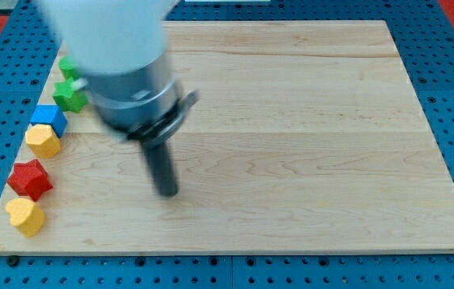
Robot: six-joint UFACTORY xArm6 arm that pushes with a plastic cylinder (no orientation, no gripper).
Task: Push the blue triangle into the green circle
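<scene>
A blue block [48, 119], whose shape I cannot make out, sits near the board's left edge. Above it is a green star-like block [70, 95]. Another green block [67, 67] lies higher still, partly hidden behind the arm, so its shape is unclear. My tip [166, 192] rests on the wooden board, well to the right of and below the blue block, touching no block.
A yellow block [43, 140] touches the blue one from below. A red star [30, 178] and another yellow block [25, 216] lie further down the left edge. The wooden board [307, 144] lies on a blue pegboard. The arm's body [122, 56] covers the upper left.
</scene>
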